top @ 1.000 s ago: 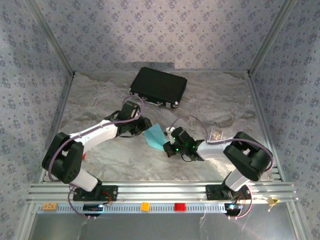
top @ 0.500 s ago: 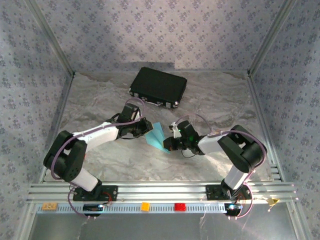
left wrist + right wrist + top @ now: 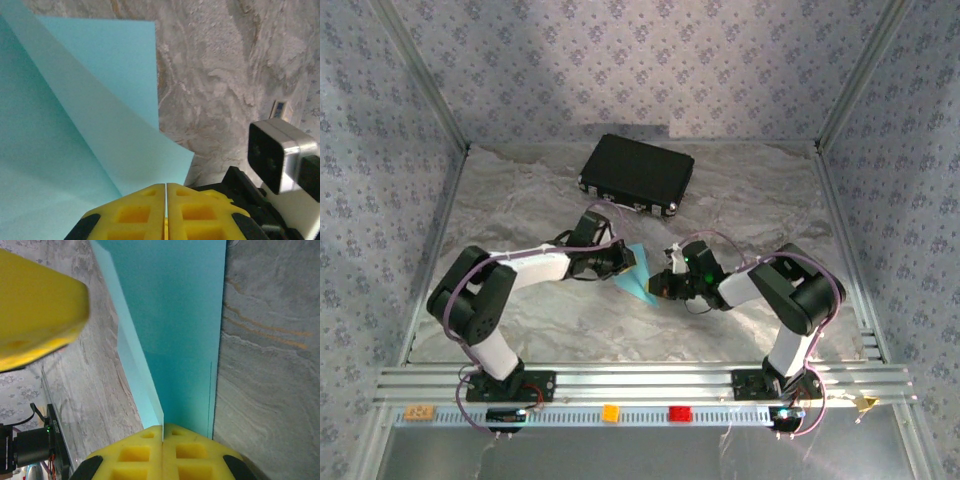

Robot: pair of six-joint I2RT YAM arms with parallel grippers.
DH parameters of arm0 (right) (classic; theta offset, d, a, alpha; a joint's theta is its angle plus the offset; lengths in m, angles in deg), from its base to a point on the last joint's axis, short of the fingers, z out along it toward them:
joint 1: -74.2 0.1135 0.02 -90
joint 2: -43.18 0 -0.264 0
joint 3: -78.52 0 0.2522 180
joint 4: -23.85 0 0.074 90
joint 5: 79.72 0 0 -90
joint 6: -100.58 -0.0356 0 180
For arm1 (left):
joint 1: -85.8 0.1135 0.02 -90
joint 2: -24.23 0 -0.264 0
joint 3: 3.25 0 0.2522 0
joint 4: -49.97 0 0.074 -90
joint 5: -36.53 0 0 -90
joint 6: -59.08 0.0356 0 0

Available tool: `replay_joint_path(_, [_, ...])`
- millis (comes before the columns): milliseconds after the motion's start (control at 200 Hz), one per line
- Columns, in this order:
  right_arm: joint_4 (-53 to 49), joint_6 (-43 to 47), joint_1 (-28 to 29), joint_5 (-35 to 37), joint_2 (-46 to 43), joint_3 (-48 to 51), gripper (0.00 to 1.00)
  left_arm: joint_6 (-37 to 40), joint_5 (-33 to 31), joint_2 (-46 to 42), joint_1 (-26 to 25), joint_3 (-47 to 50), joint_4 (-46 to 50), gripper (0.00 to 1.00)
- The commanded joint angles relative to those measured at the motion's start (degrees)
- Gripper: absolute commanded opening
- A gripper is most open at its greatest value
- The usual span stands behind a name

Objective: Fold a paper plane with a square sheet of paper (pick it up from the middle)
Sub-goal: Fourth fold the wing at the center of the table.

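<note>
The square sheet of paper (image 3: 638,276) is light blue, folded and lying on the table, its fold held by my right gripper. In the top view my left gripper (image 3: 624,262) is shut just above it at the left and my right gripper (image 3: 666,285) holds it from the right, close together. From the left wrist, the sheet (image 3: 75,125) spreads up and left, beyond my shut yellow gripper (image 3: 166,192). From the right wrist, a folded edge of the sheet (image 3: 180,315) runs down into my shut gripper (image 3: 163,435). One of the left gripper's yellow fingers (image 3: 35,305) sits at the upper left.
A black rectangular case (image 3: 637,174) lies at the back of the crumpled grey table cover (image 3: 520,210). A small card (image 3: 279,110) lies on the cover to the right. The right wrist's camera block (image 3: 277,155) is close to my left gripper. Aluminium rails (image 3: 640,383) cross the front.
My left gripper has closed above the paper. It has drawn closer to my right gripper, and the sheet is folded about as before.
</note>
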Motion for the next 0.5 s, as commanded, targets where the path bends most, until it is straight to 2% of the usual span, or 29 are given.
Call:
replay_joint_path(0, [-0.2, -1.6, -0.2, -1.5, 1.2, 0.1, 0.02, -0.5, 0.7, 2.1, -0.6, -1.3, -3.2, 0.08])
replay_joint_path(495, [-5.7, -0.9, -0.8, -1.0, 1.1, -1.2, 0.02, 0.1, -2.1, 5.0, -0.5, -3.1, -2.8, 0.09])
